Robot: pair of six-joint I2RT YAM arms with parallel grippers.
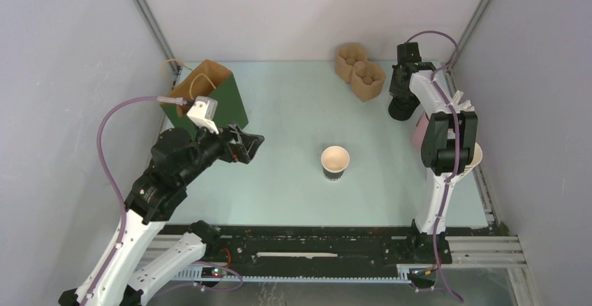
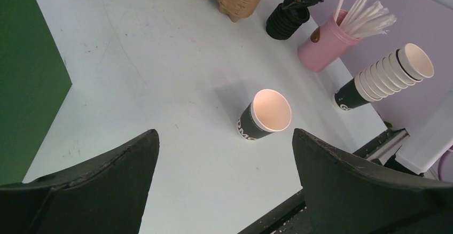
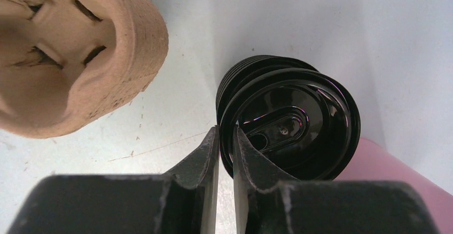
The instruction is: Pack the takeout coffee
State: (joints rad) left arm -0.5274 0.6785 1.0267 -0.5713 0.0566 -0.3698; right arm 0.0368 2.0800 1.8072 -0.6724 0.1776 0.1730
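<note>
Right gripper [image 3: 225,138] pinches the rim of the top black lid [image 3: 299,124] on the lid stack [image 2: 286,23], far right. The paper cup [image 1: 335,161] stands upright and lidless mid-table, nearer and to its left. Beyond the cup, the left gripper [image 1: 248,145] hovers wide open beside the green bag [image 1: 216,96].

- Grey panels [image 1: 63,54] are walling in a pale table [image 1: 293,103]: a robot lab cell.
- A left arm [image 1: 167,170] and a right arm [image 1: 445,138] are sitting bolted along a metal rail [image 1: 489,244].
</note>
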